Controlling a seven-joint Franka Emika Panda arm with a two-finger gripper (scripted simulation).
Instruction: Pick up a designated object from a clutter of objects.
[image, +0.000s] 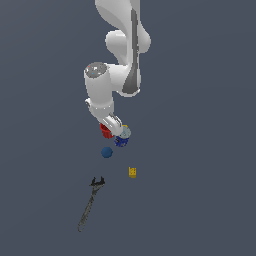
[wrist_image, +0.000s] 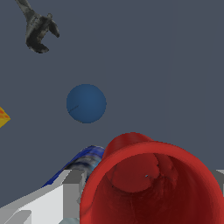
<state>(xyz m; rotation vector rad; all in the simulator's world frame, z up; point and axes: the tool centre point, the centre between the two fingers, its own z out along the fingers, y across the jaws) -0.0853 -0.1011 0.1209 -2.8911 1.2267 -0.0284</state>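
The designated object, a bright red cup (wrist_image: 148, 183), fills the near part of the wrist view, its mouth facing the camera. My gripper (wrist_image: 146, 188) holds it between its fingers (wrist_image: 72, 192), one pressed against each side of the rim. In the exterior view the gripper (image: 112, 128) is low over the clutter of objects, with the red cup (image: 105, 131) under it. The blue can (image: 122, 138) with a grey top touches the cup on the exterior view's right. In the wrist view the can (wrist_image: 83, 159) shows just behind one finger.
A blue ball (image: 106, 152) lies a little nearer the camera than the cup, also seen as the ball (wrist_image: 86, 103). A yellow block (image: 132, 172) and a long dark wrench (image: 90, 202) lie farther out. The wrench head (wrist_image: 39, 30) and the block's corner (wrist_image: 2, 117) show at the wrist view's edges.
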